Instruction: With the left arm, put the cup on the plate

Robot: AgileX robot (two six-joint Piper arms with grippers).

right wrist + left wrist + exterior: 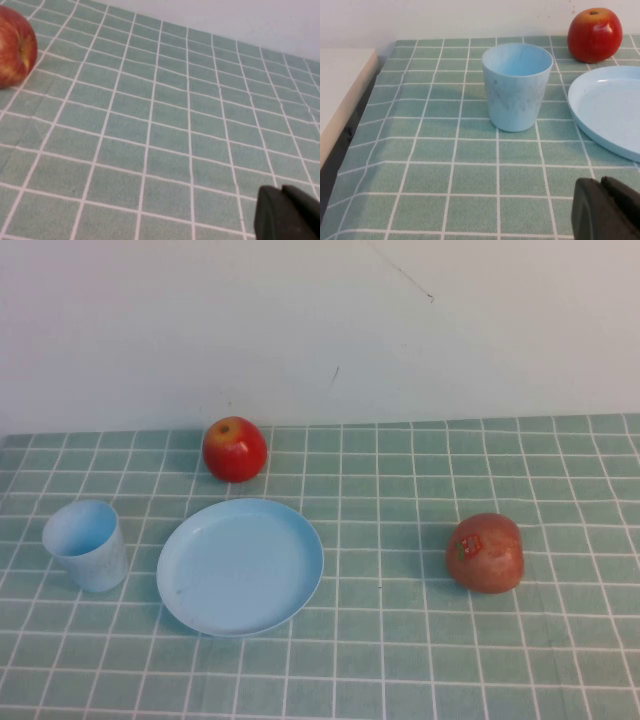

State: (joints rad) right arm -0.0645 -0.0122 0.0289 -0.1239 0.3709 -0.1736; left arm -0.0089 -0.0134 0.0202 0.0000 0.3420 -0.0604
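The light blue cup stands upright and empty on the green checked cloth at the left. The round light blue plate lies just to its right, apart from it. In the left wrist view the cup is ahead of my left gripper, with the plate's rim beside it. My left gripper is shut and empty, well short of the cup. My right gripper is shut and empty over bare cloth. Neither arm shows in the high view.
A red apple sits behind the plate, also in the left wrist view. A second, duller apple lies at the right, also in the right wrist view. The table's left edge drops off beside the cup.
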